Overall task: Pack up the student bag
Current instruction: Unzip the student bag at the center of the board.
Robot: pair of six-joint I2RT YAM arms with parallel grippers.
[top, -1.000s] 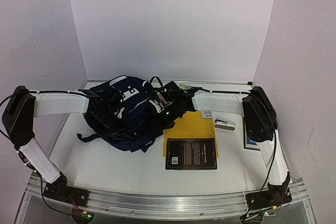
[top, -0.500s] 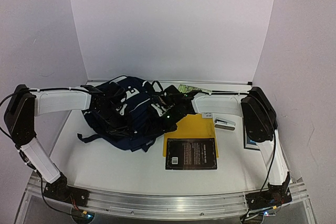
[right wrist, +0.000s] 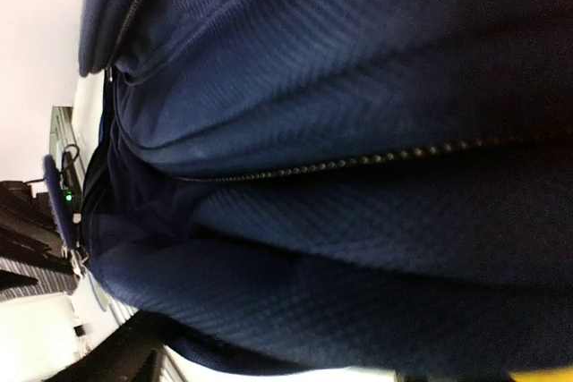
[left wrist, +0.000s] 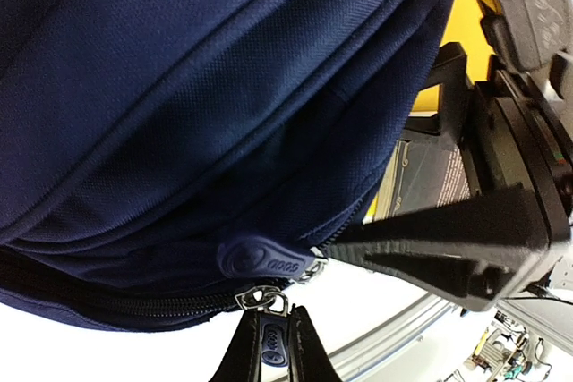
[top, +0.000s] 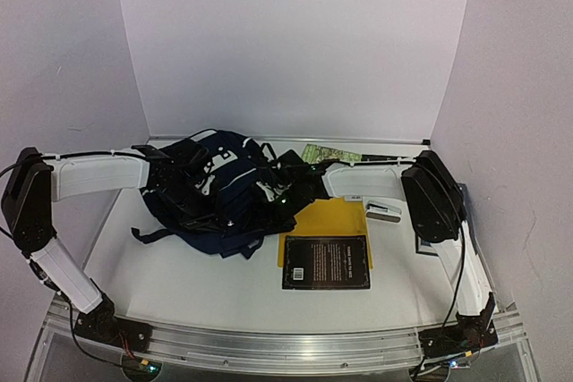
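Looking down, you have the white table [top: 179,284] with the student bag [top: 224,207] slumped on its left-centre part, and both arms reach in to it. Your right gripper [top: 279,187] sits against the bag's right side with its jaws spread wide; you cannot tell whether any fabric is caught between them. Just right of the bag lies a yellow folder [top: 336,216]. A black book [top: 326,262] overlaps its near edge, and a small stapler [top: 383,211] lies beside its far right corner. Your left gripper [left wrist: 272,324] is pinched closed on a blue zipper pull [left wrist: 268,343], with a second pull [left wrist: 260,261] just beside it.
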